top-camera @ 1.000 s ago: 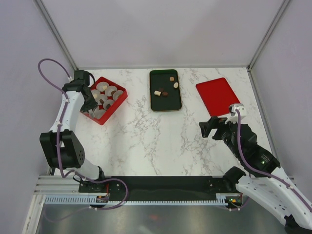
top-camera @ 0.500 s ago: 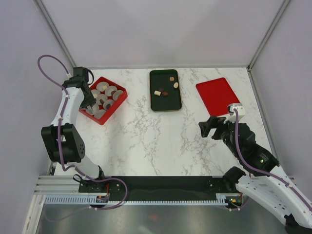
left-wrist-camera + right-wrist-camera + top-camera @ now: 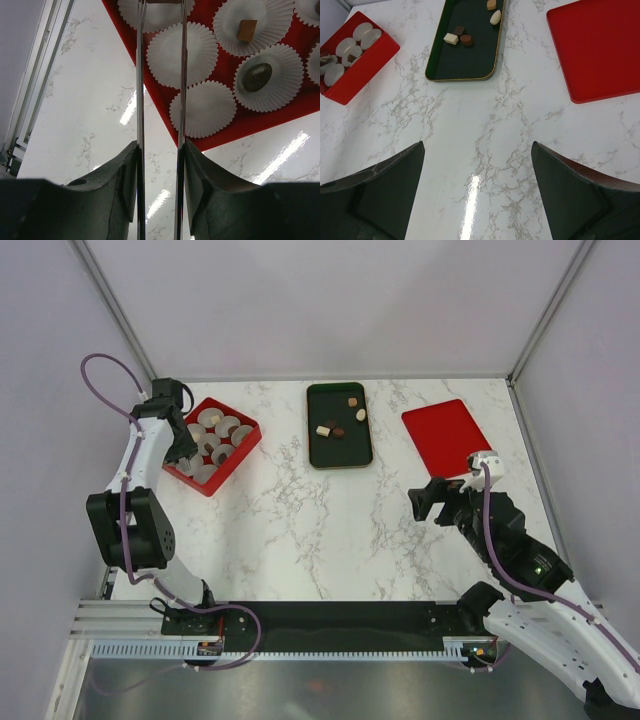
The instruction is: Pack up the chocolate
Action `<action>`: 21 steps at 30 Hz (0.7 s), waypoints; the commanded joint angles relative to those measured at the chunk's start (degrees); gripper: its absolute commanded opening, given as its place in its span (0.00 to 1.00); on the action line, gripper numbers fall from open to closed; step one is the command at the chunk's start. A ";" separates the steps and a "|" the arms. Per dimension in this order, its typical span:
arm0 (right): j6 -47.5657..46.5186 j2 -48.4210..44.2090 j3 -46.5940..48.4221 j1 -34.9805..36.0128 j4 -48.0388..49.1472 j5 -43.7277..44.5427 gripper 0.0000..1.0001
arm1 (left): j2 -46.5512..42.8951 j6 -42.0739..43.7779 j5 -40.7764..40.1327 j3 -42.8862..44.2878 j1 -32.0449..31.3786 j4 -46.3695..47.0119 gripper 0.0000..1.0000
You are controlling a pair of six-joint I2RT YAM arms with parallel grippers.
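Left gripper (image 3: 159,147): clamped on tongs (image 3: 140,90), above red box (image 3: 235,134) | Right gripper (image 3: 477,145): jaws wide, holding nothing, above table (image 3: 485,115) | Chocolate (image 3: 466,40): five pieces on dark tray (image 3: 455,70), others in paper cups (image 3: 182,55).

Open white marble desk (image 3: 330,530) between red square box (image 3: 212,445), dark green oblong tray (image 3: 339,425) and flat red rectangular lid (image 3: 446,436), all seemingly low.

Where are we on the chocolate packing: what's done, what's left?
Done: at least a tan chocolate and a dark chocolate sit in cups in the red box. In hand: the left gripper clamps the tongs over the box. Left: five chocolates on the green tray, and empty cups to fill. The right gripper is open, holding nothing.
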 commanded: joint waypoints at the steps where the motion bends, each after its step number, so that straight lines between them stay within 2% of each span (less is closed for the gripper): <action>1: -0.58 -0.18 2.63 0.04 0.75 1.50 0.97 | 0.05 1.60 -2.63 1.99 0.37 2.20 0.45; 11: -0.67 -0.35 2.63 0.04 0.66 1.76 0.97 | 0.05 1.95 -3.95 2.34 0.37 2.11 0.49; 21: -0.58 -0.62 3.42 0.04 -0.13 1.94 0.97 | -1.87 2.30 -0.53 3.57 0.29 1.58 0.51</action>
